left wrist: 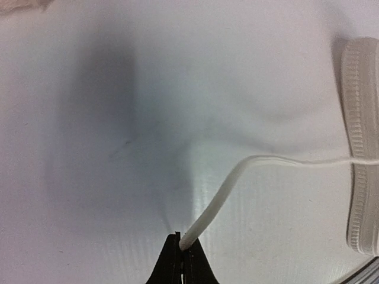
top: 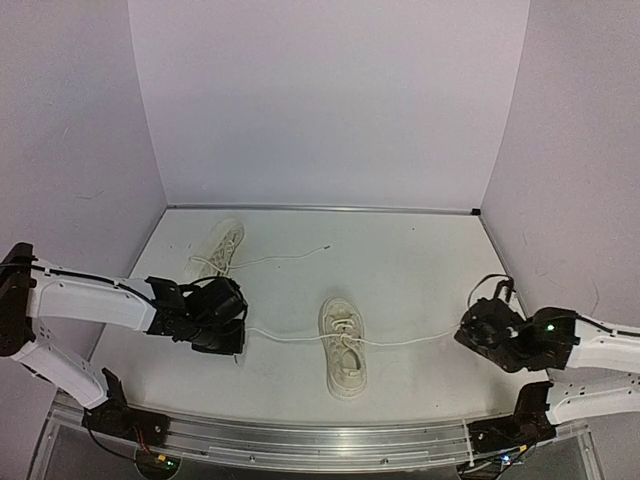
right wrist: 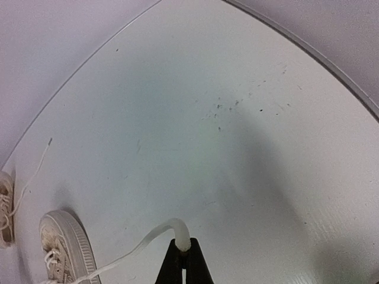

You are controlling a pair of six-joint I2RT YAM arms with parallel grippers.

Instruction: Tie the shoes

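Observation:
A cream-white sneaker point(top: 342, 347) lies at the table's near middle, toe away from me. Its white lace point(top: 290, 338) stretches out to both sides. My left gripper point(top: 240, 334) is shut on the lace's left end point(left wrist: 188, 238); the sneaker's ribbed sole point(left wrist: 362, 148) shows at the right edge of the left wrist view. My right gripper point(top: 463, 334) is shut on the lace's right end point(right wrist: 182, 241), with the same sneaker point(right wrist: 64, 247) at lower left. The second sneaker point(top: 216, 249) lies at the back left, its loose lace point(top: 290, 256) trailing right.
White table point(top: 420, 270) with a raised rim at the back and white walls on three sides. A metal rail point(top: 320, 440) runs along the near edge between the arm bases. Small dark specks point(right wrist: 237, 103) mark the table surface.

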